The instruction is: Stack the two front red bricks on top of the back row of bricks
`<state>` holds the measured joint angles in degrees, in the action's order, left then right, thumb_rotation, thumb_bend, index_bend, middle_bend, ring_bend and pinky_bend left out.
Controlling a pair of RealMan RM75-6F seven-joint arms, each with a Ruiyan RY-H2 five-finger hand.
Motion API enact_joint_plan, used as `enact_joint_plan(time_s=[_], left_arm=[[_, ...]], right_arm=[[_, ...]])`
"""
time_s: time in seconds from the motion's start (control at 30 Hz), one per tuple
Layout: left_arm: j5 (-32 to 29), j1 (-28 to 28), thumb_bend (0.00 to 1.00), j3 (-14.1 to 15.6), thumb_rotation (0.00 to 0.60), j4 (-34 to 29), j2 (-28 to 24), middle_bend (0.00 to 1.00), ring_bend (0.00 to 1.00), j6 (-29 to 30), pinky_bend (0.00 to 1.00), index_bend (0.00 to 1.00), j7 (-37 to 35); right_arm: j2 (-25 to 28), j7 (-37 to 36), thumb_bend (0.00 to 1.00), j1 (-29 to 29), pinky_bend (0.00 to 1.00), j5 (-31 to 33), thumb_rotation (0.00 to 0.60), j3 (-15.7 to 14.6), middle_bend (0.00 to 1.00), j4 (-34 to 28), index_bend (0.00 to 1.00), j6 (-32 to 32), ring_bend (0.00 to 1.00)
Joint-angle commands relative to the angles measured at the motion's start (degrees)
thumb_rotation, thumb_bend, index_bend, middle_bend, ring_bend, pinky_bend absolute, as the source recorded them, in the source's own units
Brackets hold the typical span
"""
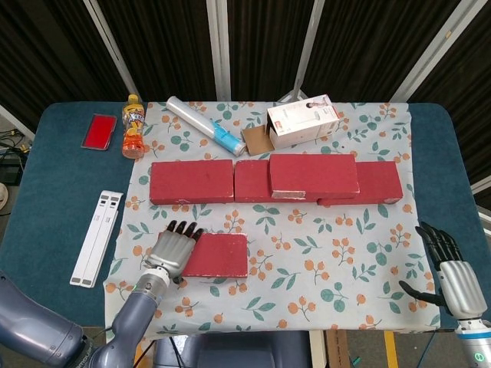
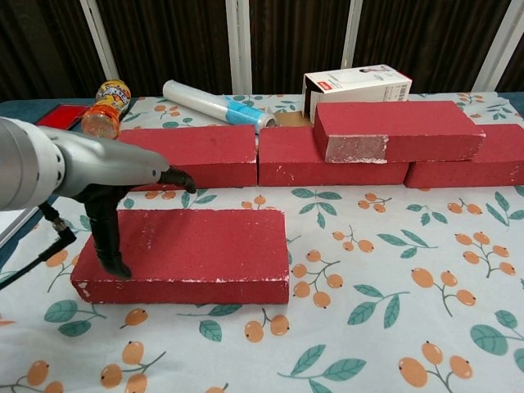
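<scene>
- My left hand [image 1: 173, 251] was over the left end of the front brick [image 1: 215, 255], thumb hovering near the front edge, other fingers spread over it. Not touching or gripping yet, so basically empty.
- My right hand [image 1: 454, 277] sat open near the table's right front corner, well clear of everything.
- That front brick lay flat on the flowered cloth [image 1: 345, 253], in front of the back row [image 1: 192, 181].
- One brick [image 1: 313, 175] was already stacked on the row, over its middle-right part.
- So I'd call it about half done: one up, one left to lift.
</scene>
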<state>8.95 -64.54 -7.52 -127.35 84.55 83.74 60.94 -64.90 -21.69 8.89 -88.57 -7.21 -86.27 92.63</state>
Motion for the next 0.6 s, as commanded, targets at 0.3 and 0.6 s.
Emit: enact_joint_plan(time_s=[0.3, 0.6], left_arm=[[3.02, 1.32, 0.0, 0.4, 0.6, 5.36, 4.21, 0.0, 0.0, -0.24, 0.0, 0.0, -2.83], [4.11, 2.29, 0.0, 0.57, 0.6, 8.5, 6.38, 0.0, 0.0, -0.17, 0.0, 0.0, -3.22]], right_arm=[[0.52, -1.12, 0.21, -0.91, 0.0, -0.82, 0.6, 1.48, 0.0, 0.22, 0.0, -1.18, 0.0], [0.94, -1.44, 0.21, -1.48, 0.0, -1.1, 0.6, 2.59, 0.0, 0.32, 0.0, -2.36, 0.0]])
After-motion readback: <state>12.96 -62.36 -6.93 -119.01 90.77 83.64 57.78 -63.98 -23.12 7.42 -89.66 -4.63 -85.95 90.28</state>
